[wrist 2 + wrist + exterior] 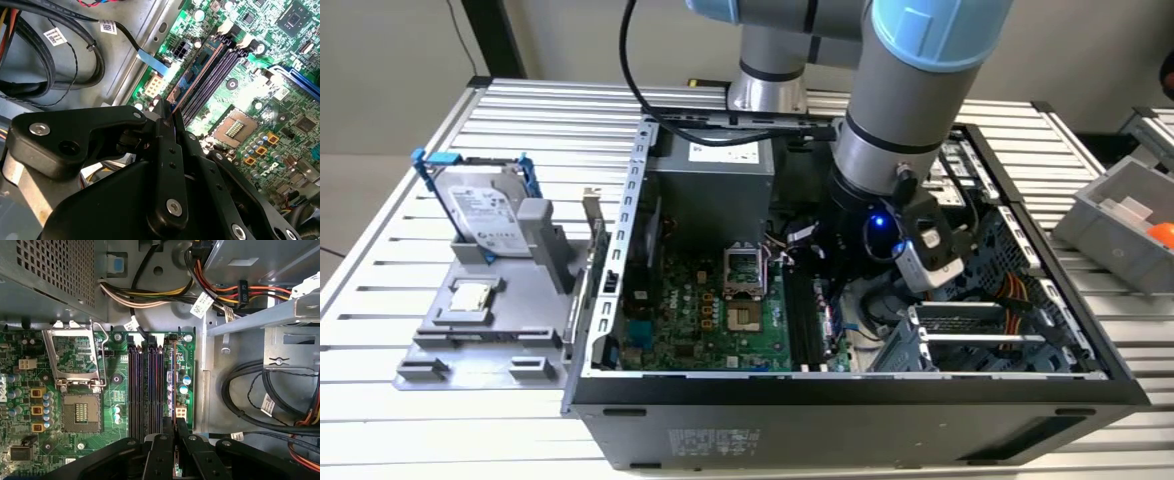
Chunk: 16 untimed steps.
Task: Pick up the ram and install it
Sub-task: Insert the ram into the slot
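from the exterior view's left: on the ribbed metal table [400, 250] sits a grey plastic holder [480, 335], with a hard drive [487, 212] in a blue frame standing upright in it and a small silver processor chip [470, 298] lying flat below. next comes the open computer case [854, 400], dark sheet metal, with the green motherboard [707, 320] lying on its floor, and the blue-jointed arm reaching down into its right half.

the gripper [175, 426] hangs right over the memory slots [145, 390], long dark parallel channels beside the empty square processor socket [80, 412]. the ram [173, 390] is a thin dark stick seen edge-on, running straight out both ways from the fingertips, its long axis in line with the slots and over the outermost one, nearest the bare metal case wall. in both wrist views the black fingers [167, 130] are pressed together on the middle of the stick. in the second wrist view the ram [192, 77] appears low in that slot; i can't tell whether it is fully seated, or whether the white end clips [227, 26] have latched.
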Motion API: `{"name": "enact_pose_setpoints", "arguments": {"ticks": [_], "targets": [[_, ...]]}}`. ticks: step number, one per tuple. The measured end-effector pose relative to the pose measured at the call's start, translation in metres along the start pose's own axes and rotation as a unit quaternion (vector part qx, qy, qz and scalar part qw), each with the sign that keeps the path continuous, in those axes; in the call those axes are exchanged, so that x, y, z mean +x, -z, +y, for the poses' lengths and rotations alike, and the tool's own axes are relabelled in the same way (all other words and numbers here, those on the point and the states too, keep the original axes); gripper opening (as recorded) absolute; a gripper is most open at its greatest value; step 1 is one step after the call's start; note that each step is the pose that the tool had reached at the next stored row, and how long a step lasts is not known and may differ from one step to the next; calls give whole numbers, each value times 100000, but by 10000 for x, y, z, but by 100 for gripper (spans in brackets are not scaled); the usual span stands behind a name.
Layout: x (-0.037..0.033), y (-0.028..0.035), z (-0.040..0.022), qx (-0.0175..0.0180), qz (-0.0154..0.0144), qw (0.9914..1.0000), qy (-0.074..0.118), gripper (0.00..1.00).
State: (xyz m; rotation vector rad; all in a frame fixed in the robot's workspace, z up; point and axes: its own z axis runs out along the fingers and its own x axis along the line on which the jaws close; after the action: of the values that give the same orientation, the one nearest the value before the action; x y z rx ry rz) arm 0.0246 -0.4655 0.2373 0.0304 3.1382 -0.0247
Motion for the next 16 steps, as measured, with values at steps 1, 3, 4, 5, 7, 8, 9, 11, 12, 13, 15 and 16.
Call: {"name": "enact_pose_setpoints", "arguments": {"ticks": [1,3,4,5,7,8,9,11,12,13,15,16], "targets": [[0,-4,-1,-14,0,100000,0,0],[0,-9,-7,-2,3,100000,3,0],[0,-11,-10,-2,0,100000,8,0],[0,-13,-13,-7,0,100000,14,0],[0,-18,-18,-5,0,100000,22,0],[0,-20,-20,-5,1,100000,29,0],[1,-22,-21,-1,3,100000,47,0],[10,-25,-25,-3,3,100000,69,0],[16,-26,-28,7,4,100000,93,0],[22,-29,-30,-2,1,100000,103,0],[29,-34,-35,0,1,100000,111,0],[32,-36,-38,5,5,100000,119,0]]}}
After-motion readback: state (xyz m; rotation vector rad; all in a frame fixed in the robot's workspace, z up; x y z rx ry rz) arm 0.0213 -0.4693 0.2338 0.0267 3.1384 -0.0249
